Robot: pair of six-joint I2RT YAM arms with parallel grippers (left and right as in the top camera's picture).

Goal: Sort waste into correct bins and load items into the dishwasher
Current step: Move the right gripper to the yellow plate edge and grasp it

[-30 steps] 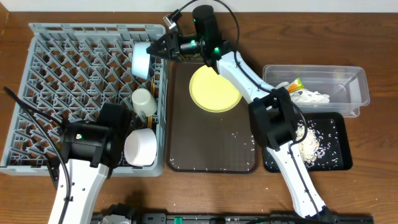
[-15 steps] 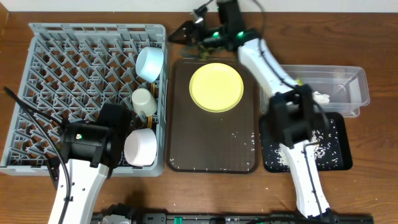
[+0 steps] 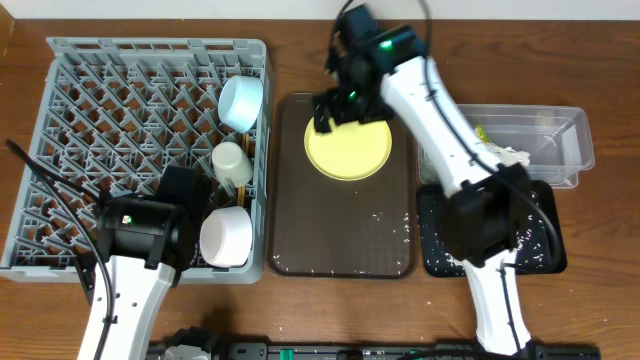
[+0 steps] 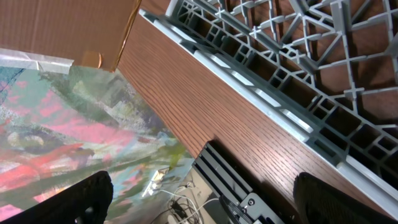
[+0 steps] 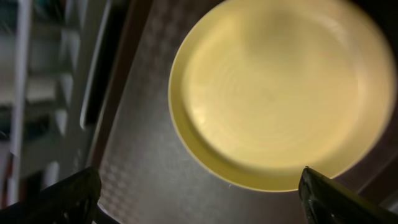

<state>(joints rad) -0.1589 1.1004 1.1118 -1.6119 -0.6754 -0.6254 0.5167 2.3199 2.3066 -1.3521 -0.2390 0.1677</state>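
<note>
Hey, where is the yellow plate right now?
In the overhead view, the yellow plate lies flat at the far end of the dark brown tray, between the grey dish rack on its left and the clear tub on its right.

The right claw (image 3: 346, 112) hangs at the far middle, pointing down, jaws spread wide and empty. The left claw (image 4: 205, 199) sits near left, also wide and empty.

The plate (image 3: 346, 158) sits on the big tray (image 3: 340, 232) in the middle, the rack (image 3: 110, 130) holding a cup (image 3: 231, 162) stands left of it, and the tub (image 3: 548, 128) lies right of it, behind the small tray (image 3: 540, 252).
</note>
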